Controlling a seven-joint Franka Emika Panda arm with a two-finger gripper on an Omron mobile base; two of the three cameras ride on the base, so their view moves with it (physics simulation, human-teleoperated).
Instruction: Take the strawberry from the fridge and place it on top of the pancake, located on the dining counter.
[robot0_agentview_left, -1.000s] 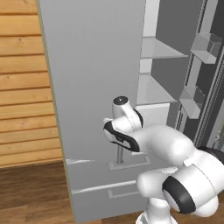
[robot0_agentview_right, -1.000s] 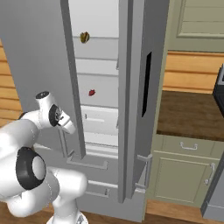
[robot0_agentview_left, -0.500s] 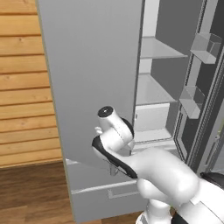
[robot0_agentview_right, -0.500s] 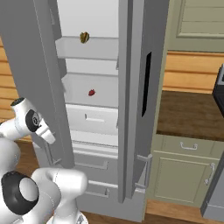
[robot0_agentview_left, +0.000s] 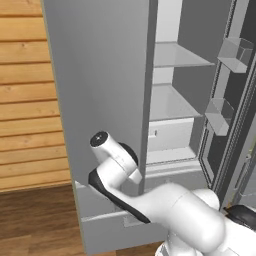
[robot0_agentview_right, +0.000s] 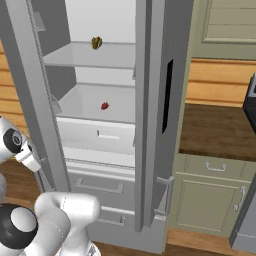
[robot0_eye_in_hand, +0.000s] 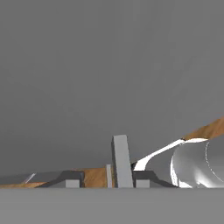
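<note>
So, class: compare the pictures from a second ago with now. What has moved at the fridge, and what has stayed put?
The left fridge door has swung further open, pulled by the arm, whose gripper is open around the door's handle. More of the fridge's inside now shows. The strawberry stays on its shelf, and the yellow-green item stays on the shelf above. The right door has not moved.

A yellow-green and orange produce item (robot0_agentview_right: 96, 42) sits on an upper white shelf. Horizontal wood-plank wall panelling (robot0_agentview_left: 25, 110) runs on the far left, over a dark wooden floor (robot0_agentview_left: 35, 220). In the right base view, a dark brown countertop (robot0_agentview_right: 215, 131) tops pale green cabinets (robot0_agentview_right: 210, 197) with 2 small handles; an upper cabinet door (robot0_agentview_right: 225, 27) hangs above.
</note>
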